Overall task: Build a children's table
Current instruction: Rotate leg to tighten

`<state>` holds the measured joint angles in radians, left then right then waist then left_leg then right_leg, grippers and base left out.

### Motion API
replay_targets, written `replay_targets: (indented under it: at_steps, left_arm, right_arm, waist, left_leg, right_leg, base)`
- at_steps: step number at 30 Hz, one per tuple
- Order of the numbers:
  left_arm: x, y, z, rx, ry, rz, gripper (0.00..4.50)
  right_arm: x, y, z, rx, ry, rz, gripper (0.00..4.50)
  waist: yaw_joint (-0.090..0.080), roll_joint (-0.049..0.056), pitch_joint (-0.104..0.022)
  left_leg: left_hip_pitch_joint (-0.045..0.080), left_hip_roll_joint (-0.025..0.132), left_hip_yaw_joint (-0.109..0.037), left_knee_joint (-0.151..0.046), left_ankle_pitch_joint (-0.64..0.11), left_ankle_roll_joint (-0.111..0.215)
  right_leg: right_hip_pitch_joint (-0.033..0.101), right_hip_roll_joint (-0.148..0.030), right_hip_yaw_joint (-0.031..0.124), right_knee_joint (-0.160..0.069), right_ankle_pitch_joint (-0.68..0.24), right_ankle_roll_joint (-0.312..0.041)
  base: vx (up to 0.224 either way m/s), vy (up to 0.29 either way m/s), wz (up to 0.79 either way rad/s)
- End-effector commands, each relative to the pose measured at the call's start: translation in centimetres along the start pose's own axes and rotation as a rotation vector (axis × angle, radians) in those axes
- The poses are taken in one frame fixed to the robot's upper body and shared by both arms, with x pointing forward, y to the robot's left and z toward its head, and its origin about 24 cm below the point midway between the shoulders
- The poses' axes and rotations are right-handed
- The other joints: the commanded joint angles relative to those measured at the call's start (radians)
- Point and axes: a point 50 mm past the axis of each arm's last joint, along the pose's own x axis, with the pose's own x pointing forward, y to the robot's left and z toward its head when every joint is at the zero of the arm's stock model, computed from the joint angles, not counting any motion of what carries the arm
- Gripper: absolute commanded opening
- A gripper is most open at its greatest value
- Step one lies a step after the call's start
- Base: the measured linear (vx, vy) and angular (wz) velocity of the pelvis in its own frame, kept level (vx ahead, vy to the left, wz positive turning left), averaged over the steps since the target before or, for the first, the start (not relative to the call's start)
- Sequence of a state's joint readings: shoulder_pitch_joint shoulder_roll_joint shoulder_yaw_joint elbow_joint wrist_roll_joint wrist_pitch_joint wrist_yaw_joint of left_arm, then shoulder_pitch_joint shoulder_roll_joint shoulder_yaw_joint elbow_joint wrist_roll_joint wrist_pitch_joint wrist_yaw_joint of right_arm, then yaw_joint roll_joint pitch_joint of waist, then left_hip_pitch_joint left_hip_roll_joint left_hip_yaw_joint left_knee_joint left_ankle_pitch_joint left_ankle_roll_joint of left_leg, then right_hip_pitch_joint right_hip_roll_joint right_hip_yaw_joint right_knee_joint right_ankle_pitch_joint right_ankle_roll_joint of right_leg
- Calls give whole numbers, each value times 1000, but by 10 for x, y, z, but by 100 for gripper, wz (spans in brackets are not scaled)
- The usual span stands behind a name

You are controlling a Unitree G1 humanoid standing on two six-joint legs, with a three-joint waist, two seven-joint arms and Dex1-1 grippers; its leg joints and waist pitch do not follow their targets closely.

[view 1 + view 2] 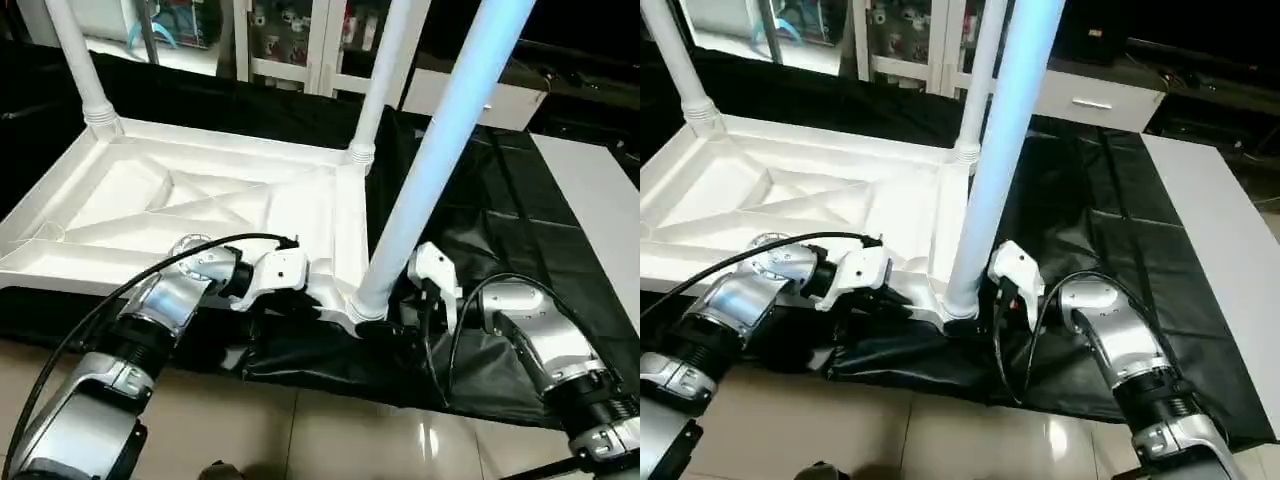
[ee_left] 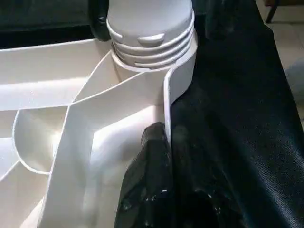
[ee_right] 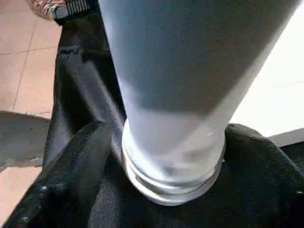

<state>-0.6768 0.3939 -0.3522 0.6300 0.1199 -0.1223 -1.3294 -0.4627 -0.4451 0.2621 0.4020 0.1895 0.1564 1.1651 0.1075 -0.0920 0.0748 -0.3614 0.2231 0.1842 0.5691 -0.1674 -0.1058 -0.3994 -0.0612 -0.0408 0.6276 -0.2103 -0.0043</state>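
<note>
The children's table lies upside down on the black-draped work table, its white X-ribbed tabletop (image 1: 200, 200) facing up. Three white legs stand in corner sockets: far left (image 1: 80, 60), far right (image 1: 385, 70) and near right (image 1: 440, 140). My left gripper (image 1: 305, 298) is at the near rim beside the near right corner, and its black fingers (image 2: 152, 166) are shut over the rim wall. My right gripper (image 1: 395, 312) is low at the near right leg's ribbed base (image 3: 171, 180), with a dark finger (image 3: 80, 161) against each side of the leg.
The black cloth (image 1: 520, 220) hangs in folds over the table's near edge under the corner. A bare white surface (image 1: 600, 200) lies to the right. White cabinets (image 1: 290, 40) stand behind. Tiled floor (image 1: 300, 430) is below. Black cables loop over both forearms.
</note>
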Motion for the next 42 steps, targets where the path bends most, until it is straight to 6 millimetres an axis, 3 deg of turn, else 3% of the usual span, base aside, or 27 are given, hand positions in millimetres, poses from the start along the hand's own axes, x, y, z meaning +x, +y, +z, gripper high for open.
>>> replay_targets:
  at_steps: [1, 10, 17, 20, 22, 24, 25, 26, 28, 31, 35, 36, 37, 39, 42]
  left_arm:
    - [17, -19, -12, -34, 44, -142, 0]
    - [16, -21, -15, -44, 72, -167, 0]
    - [16, -21, -16, -44, 84, -164, 0]
    - [18, -18, -14, -62, 70, -127, 0]
    - [25, -6, -11, -95, 63, 6, 0]
    - [28, 1, -10, -122, 65, 87, 0]
    - [33, 8, -6, -140, 45, 161, 0]
    - [35, 9, -5, -146, 38, 179, 0]
    - [43, 16, 1, -166, 27, 246, 0]
    - [48, 25, 3, -173, 58, 358, 0]
    - [53, 39, 9, -188, 77, 522, 0]
    - [54, 41, 10, -185, 84, 550, 0]
    - [53, 44, 11, -175, 90, 583, 0]
    - [53, 45, 12, -160, 96, 593, 0]
    - [51, 46, 12, -144, 90, 583, 0]
  right_arm:
    - [-3, -3, 2, -29, 15, 6, 348]
    - [-2, -2, 0, -26, 17, 37, 277]
    - [0, 1, -5, 6, -3, 25, 271]
    - [4, -5, -2, 80, -76, -70, 270]
    - [15, -17, -7, 156, -73, -305, 270]
    - [20, -24, -12, 199, -46, -462, 270]
    - [24, -29, -15, 282, -54, -602, 269]
    - [25, -30, -16, 304, -56, -636, 269]
    - [34, -31, -18, 357, -65, -749, 269]
    - [43, -33, -18, 398, -82, -894, 269]
    - [56, -35, -17, 440, -76, -1080, 269]
    - [60, -35, -15, 439, -78, -1095, 269]
    - [67, -33, -11, 456, -110, -1075, 268]
    - [74, -31, -6, 478, -152, -1026, 268]
    - [83, -26, 11, 450, -271, -876, 268]
  waist:
    - [-8, 1, -60]
    - [-6, 2, -65]
    - [-8, 1, -69]
    - [-9, 1, -70]
    - [-17, -1, -63]
    - [-25, 4, -57]
    - [-32, -1, -58]
    - [-37, -2, -59]
    - [-44, 1, -64]
    - [-48, 0, -62]
    - [-51, 2, -65]
    - [-50, -3, -65]
    - [-49, 0, -65]
    - [-49, -2, -66]
    - [-42, -3, -68]
  left_leg:
    - [14, 17, 2, -57, -163, 51]
    - [14, 16, 4, -52, -131, 65]
    - [13, 16, 5, -50, -118, 68]
    - [12, 15, 6, -50, -121, 69]
    - [15, 15, 6, -55, -179, 44]
    - [21, 15, 3, -63, -243, 0]
    - [14, 13, -5, -67, -278, -28]
    - [7, 12, -14, -73, -286, -49]
    - [14, 12, -16, -73, -295, -58]
    - [20, 9, -12, -69, -310, -39]
    - [18, 7, -13, -68, -303, -41]
    - [18, 7, -12, -67, -292, -35]
    - [17, 6, -10, -66, -278, -26]
    - [16, 4, -7, -63, -279, -11]
    - [10, 5, -7, -63, -218, 21]
  right_leg:
    - [43, -70, 41, -70, -75, -226]
    - [46, -69, 41, -62, -14, -243]
    - [48, -67, 41, -58, 11, -246]
    - [48, -68, 41, -58, 8, -250]
    - [41, -68, 42, -70, -90, -235]
    - [32, -71, 42, -85, -232, -203]
    - [39, -76, 40, -91, -338, -167]
    - [43, -76, 37, -94, -400, -131]
    - [36, -77, 37, -98, -387, -120]
    - [26, -72, 41, -103, -347, -132]
    - [23, -69, 42, -101, -339, -127]
    - [25, -67, 42, -98, -294, -132]
    - [24, -65, 42, -94, -245, -140]
    - [24, -64, 44, -92, -221, -150]
    - [37, -65, 43, -84, -125, -169]
  base:
    - [0, 0, 0]
    - [0, 0, 0]
    - [0, 0, 0]
    - [0, 0, 0]
    - [0, 0, 0]
    - [-29, -4, -4]
    - [-58, -8, -8]
    - [-64, 5, -18]
    - [0, 0, 0]
    - [0, 0, 0]
    - [0, 0, 0]
    - [0, 0, 0]
    - [0, 0, 0]
    - [0, 0, 0]
    - [0, 0, 0]
